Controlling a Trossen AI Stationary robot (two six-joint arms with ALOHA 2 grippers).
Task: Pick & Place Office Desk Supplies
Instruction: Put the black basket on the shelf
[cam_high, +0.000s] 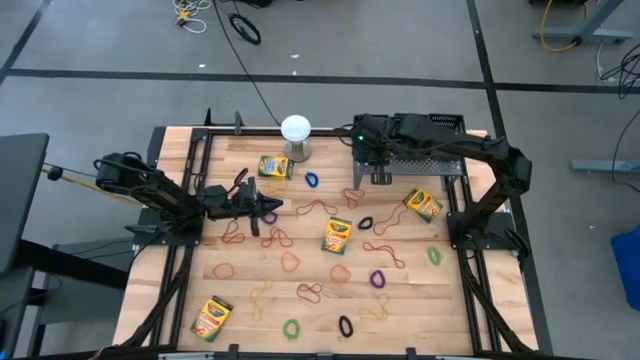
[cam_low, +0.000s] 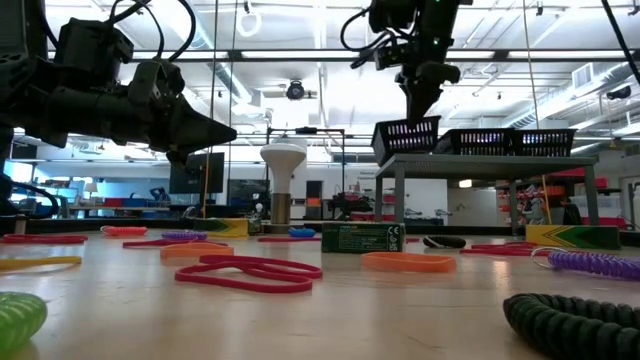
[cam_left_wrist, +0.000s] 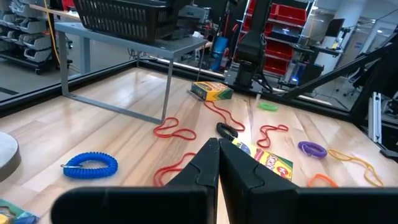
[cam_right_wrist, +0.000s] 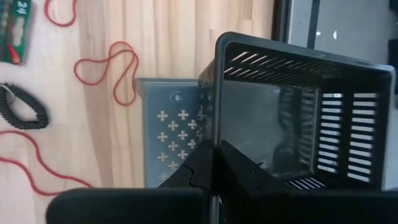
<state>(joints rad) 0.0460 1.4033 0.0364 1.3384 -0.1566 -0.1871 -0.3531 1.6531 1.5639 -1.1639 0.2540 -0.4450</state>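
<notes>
Black mesh plastic bins (cam_low: 478, 141) in row atop grey perforated riser (cam_right_wrist: 171, 134), nearest looks empty. R gripper (cam_right_wrist: 214, 163) pinched shut over its rim; L gripper (cam_left_wrist: 217, 163) shut, empty.

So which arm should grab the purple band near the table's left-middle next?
Left, probably. The left gripper, shut and empty, hovers right by that purple band. The right gripper, also shut, hangs over the black bin on the grey riser at the far side.
</notes>
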